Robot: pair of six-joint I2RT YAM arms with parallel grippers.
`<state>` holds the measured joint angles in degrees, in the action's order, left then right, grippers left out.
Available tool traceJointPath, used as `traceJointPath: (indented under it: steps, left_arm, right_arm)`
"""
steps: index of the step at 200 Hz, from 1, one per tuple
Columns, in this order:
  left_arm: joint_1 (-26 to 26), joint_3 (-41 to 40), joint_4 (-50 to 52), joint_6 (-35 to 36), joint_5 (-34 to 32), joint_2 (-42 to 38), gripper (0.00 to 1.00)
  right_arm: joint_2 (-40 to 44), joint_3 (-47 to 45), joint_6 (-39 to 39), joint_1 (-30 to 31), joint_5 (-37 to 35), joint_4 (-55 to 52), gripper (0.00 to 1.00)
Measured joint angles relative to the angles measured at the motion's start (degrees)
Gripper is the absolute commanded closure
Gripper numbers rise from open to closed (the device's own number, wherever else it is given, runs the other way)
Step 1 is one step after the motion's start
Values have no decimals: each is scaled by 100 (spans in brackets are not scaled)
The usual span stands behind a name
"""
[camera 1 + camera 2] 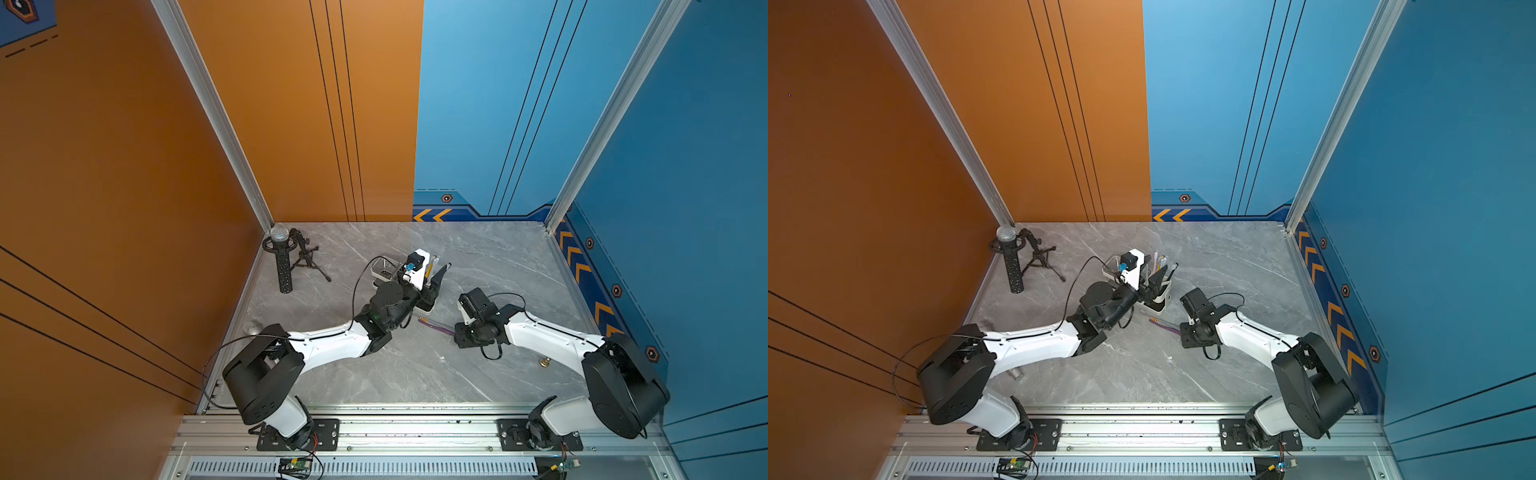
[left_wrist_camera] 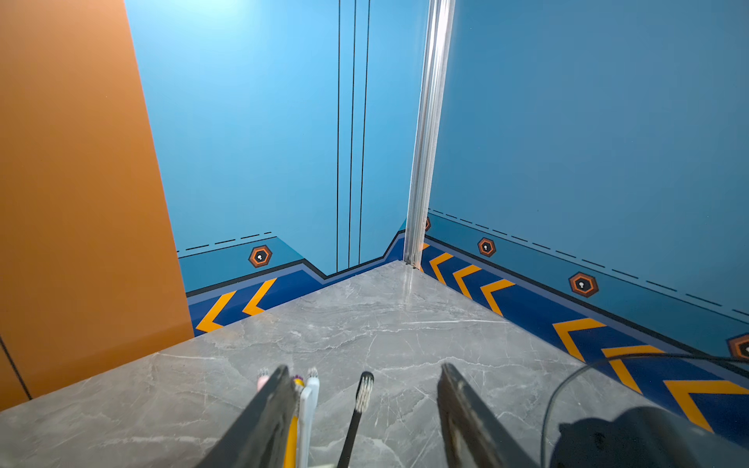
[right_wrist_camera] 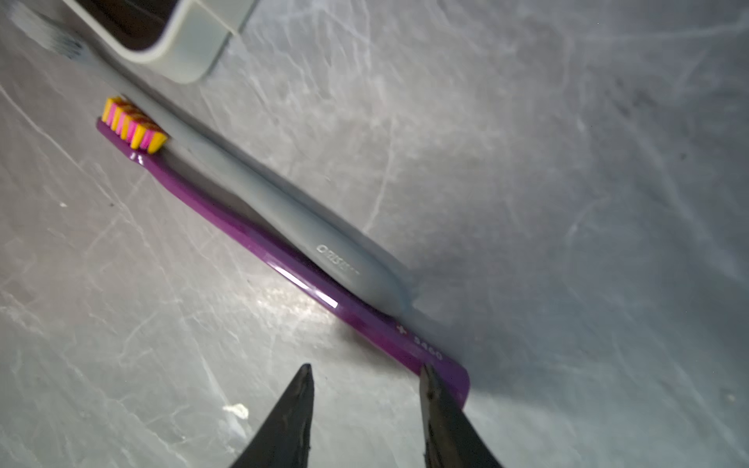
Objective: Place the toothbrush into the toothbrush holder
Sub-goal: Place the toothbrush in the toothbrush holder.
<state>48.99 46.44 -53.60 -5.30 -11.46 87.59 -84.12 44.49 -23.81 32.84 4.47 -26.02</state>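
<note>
Your right hand [image 3: 364,372] spread, one tip at purple toothbrush [image 3: 292,279] tail, brush just beside toothbrush holder [image 3: 190,44] – left hand [image 2: 364,368] spread above holder.

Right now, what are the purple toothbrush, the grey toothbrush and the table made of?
Purple toothbrush: probably hard, glossy plastic; a bright streak of light shines along its handle.
Grey toothbrush: likely plastic too, but matte or rubbery; no sharp shine.
Table: looks like polished grey marble with pale veins, though it could be a printed top.
</note>
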Motion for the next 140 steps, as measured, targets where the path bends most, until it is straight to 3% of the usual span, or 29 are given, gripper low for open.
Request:
traceJointPath:
  steps: [96,140]
  left_arm:
    - [24,-1309,28,-1008,-15,-363,41]
    - [76,-1781,26,-1084,-37,-894,42]
  right_arm:
    - [-476,201,155,610,-319,85,61]
    - [-188,243,297,671,-498,48,52]
